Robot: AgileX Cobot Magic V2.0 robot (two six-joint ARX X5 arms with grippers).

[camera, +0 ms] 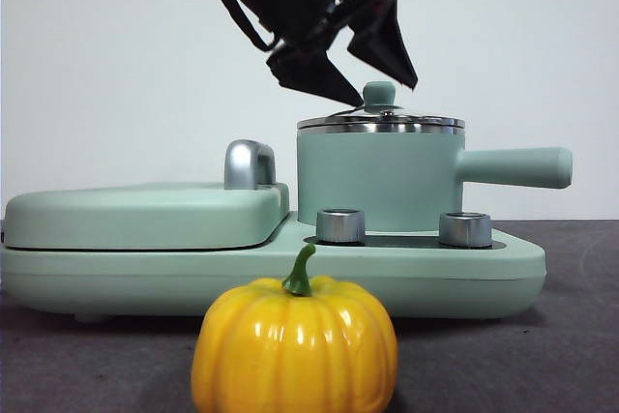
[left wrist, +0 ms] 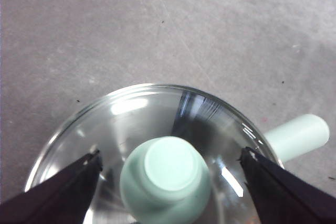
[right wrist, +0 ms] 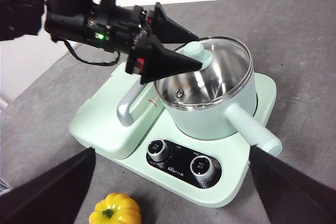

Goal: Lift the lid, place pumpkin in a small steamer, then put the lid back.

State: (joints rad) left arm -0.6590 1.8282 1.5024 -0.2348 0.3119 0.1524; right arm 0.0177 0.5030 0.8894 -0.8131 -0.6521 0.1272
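Your left claw [camera: 379, 73] hangs just above the lid [camera: 380, 122], its two black jaws spread wide to either side of the small mint-green knob [left wrist: 167, 177] without touching it; it is released and grips nothing. In the left wrist view the knob sits between the jaws, with clear glass showing all around it. The right wrist view shows the same claw [right wrist: 184, 43] reaching in from the left, its jaw tips level with the knob.

The lid is seated on the small steamer [camera: 379, 176], chrome rim on chrome rim. The steamer stands on the right section of a mint-green cooking base [camera: 271, 273], and its long straight handle [camera: 513, 167] points right. Two chrome dials [camera: 340, 225] sit on the near edge of the base, in front of the steamer. On the left section lies a wide flat mint-green cover [camera: 145, 212] with a chrome handle [camera: 249, 163].

The pumpkin [camera: 295, 343] rests on the grey tabletop [camera: 77, 365], nearer to you than the base and apart from it, green stem up.

Your right claw [right wrist: 173, 192] waits high over the near side of the tabletop, jaws wide apart and holding nothing, with the pumpkin [right wrist: 115, 209] below, between them.
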